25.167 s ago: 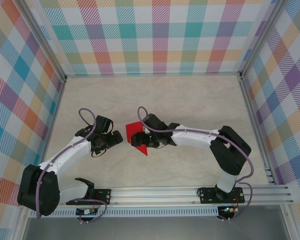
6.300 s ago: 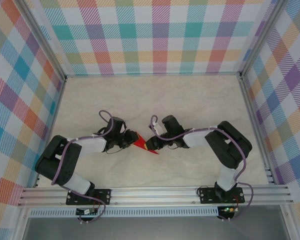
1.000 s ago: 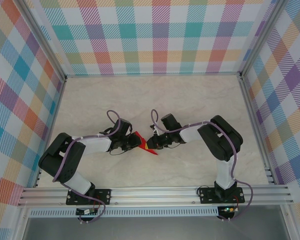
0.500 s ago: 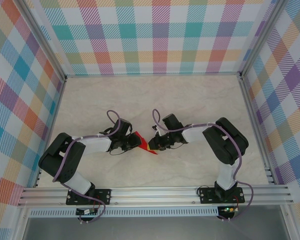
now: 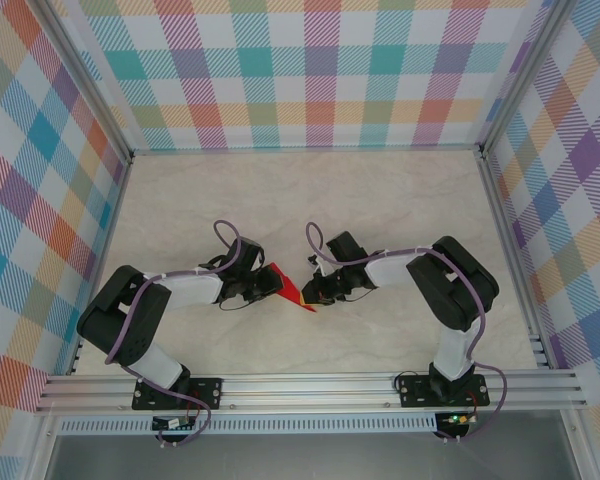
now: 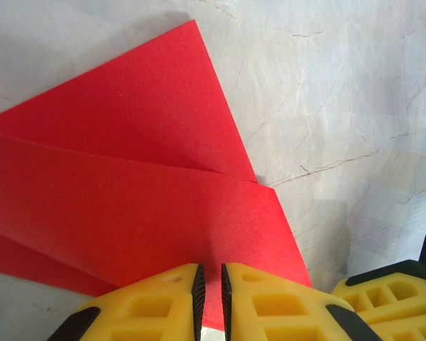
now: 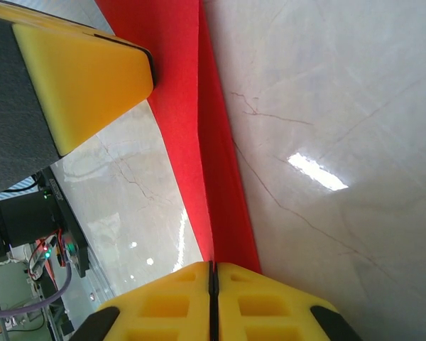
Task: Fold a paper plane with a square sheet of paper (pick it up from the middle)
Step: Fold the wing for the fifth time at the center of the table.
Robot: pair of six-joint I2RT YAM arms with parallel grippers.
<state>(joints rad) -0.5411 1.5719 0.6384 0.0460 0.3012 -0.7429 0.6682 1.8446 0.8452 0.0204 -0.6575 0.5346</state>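
Red paper (image 5: 286, 287): folded into layered, pointed flaps, it lies near the middle of the table (image 5: 380, 200), between the two grippers.
Paper in the left wrist view: the red paper (image 6: 128, 206) fans away from the fingers in overlapping layers, with one long crease running across it. Its far corner rests on the pale marbled surface.
Left gripper (image 5: 264, 285): it meets the paper from the left side. In its own camera the left gripper (image 6: 210, 291) has its yellow fingers (image 6: 156, 302) drawn almost together, with only a thin slit between them. The paper lies under the fingertips and shows through that slit, so the jaws are pressing on the paper from above.
Right gripper (image 5: 311, 291): it meets the paper from the right side, at the pointed end that faces the arm bases.
Right gripper up close (image 7: 211, 284): its yellow fingers (image 7: 270, 302) are pressed flat against each other. A narrow folded strip of the red paper (image 7: 192, 128) leads straight down into their seam, pinched at its edge.
Neighbouring finger: one yellow pad of the left gripper (image 7: 78, 85) sits against the same strip, further along it.
Spacing: the two grippers are close together on the paper, one on each side, with red showing between them.
Walls: bright plaid panels (image 5: 310, 70) enclose the table.
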